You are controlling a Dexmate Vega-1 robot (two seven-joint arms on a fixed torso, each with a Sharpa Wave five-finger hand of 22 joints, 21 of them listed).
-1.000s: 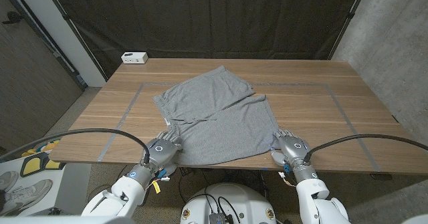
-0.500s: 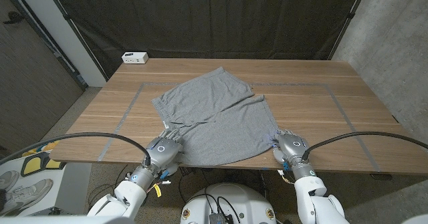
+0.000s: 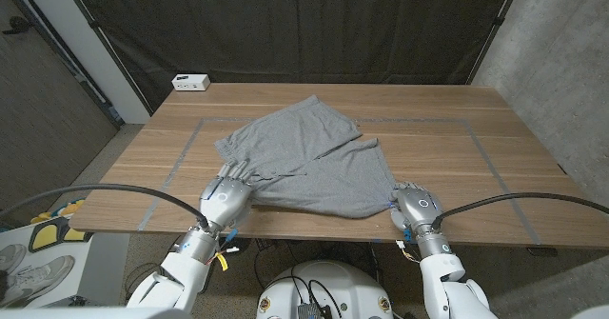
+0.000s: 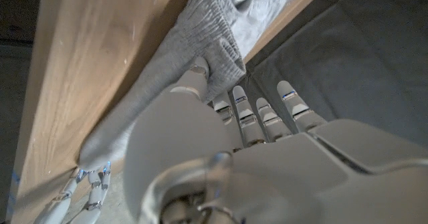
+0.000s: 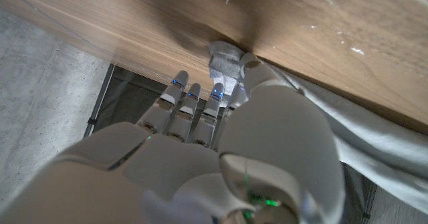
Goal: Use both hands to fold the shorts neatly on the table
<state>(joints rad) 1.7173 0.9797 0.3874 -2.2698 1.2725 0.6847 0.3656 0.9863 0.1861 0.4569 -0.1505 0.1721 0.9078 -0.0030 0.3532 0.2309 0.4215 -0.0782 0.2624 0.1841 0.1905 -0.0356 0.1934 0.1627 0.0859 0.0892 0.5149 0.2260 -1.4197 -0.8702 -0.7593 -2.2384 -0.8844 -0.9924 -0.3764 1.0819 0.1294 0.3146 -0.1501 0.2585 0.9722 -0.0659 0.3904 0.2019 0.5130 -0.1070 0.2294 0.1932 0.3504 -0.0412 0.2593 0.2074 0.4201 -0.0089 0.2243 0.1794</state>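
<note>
A: On the table (image 3: 495, 119), toward its near edge, lies one pair of grey shorts (image 3: 304, 162). Why is each hand at a corner?

B: Judging by the task, to carry the near hem up and over in one even fold. The left hand (image 3: 225, 198) has its fingers (image 4: 200, 73) clamped on the waistband end, thumb pressed into the cloth. The right hand (image 3: 415, 208) pinches the other corner at the table's edge, a small tuft of grey caught at its fingers (image 5: 215, 93).

A: Is the cloth flat?

B: No. It is rumpled near the left hand, and the far leg spreads away toward the back.

A: And the count?

B: One pair of shorts, two hands, both holding. One small white box (image 3: 191, 82) sits at the far left corner, well apart from the shorts.
</note>
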